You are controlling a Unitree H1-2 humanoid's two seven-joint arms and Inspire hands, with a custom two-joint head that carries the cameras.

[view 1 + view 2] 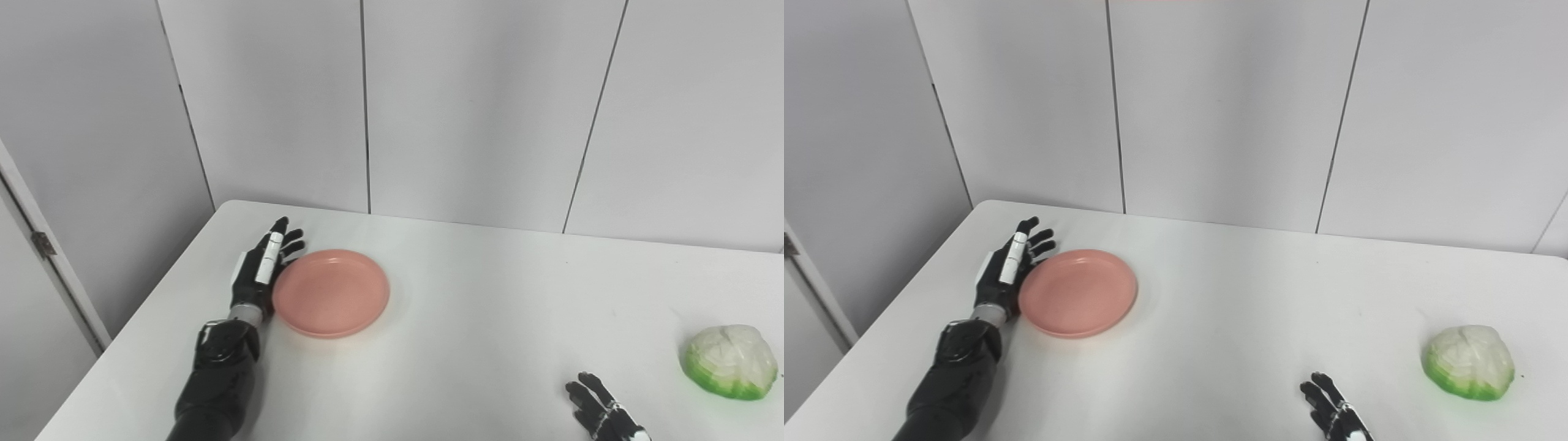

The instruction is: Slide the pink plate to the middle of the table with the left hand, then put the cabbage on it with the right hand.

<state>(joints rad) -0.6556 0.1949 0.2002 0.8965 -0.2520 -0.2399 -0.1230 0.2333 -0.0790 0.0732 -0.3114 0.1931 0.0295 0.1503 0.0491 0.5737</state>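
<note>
Had left hand (260, 272) flat, fingers spread, against pink plate (331, 292) at frame left; needed a low, steady push toward table (478, 318) middle, right hand (603, 410) splayed empty near cabbage (730, 361).

Colour check: plate (331, 293) is showing salmon pink, plain, no pattern. Cabbage (730, 361) is reading whitish on top, fading to bright green round the base, with pale creased veining. My left hand (260, 272) is showing glossy black with white panels along the back; my right hand (600, 411) is black with white bits too. Table (490, 318) is looking plain white, wall panels (478, 110) light grey with dark seams.
</note>
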